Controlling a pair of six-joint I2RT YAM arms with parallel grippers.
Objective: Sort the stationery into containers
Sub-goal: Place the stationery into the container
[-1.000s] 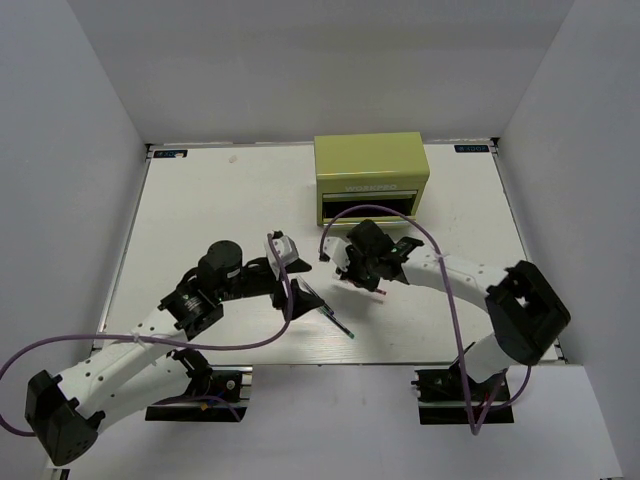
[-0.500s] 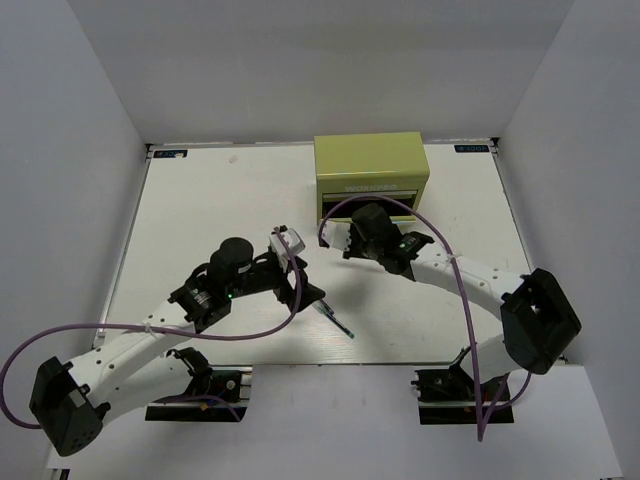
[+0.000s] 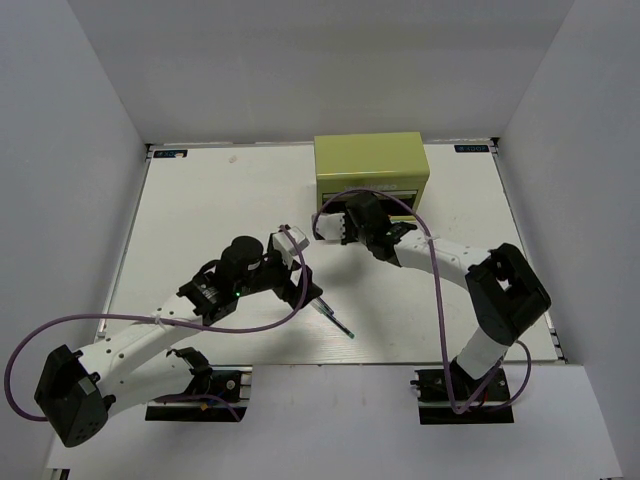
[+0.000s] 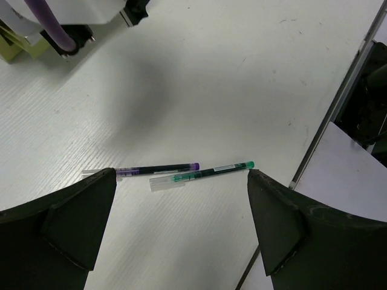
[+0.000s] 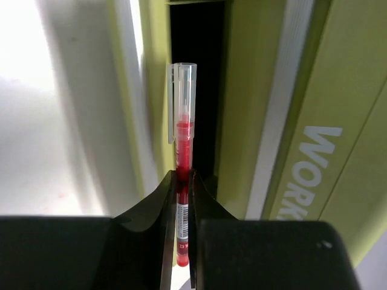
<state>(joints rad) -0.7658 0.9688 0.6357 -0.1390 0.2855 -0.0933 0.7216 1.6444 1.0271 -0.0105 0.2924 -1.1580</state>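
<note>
Right pincer (image 5: 182, 181), clamped on red pen (image 5: 184, 136), has swung from mid-table to 12 o'clock. Pen cap now at open drawer (image 5: 156, 72) of tool chest (image 3: 370, 160). Release probably next.

Left pincer (image 4: 181, 181), jaws apart, over dark pen (image 4: 158, 170) and green pen (image 4: 205, 174) on table (image 4: 242, 72).

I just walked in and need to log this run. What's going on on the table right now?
The right hand is shut on a red pen, holding it at the dark opening of a drawer in the yellow-green tool chest. The left hand hovers wide open over a dark pen and a green pen lying almost in line near the front edge of the table. It grips neither.
</note>
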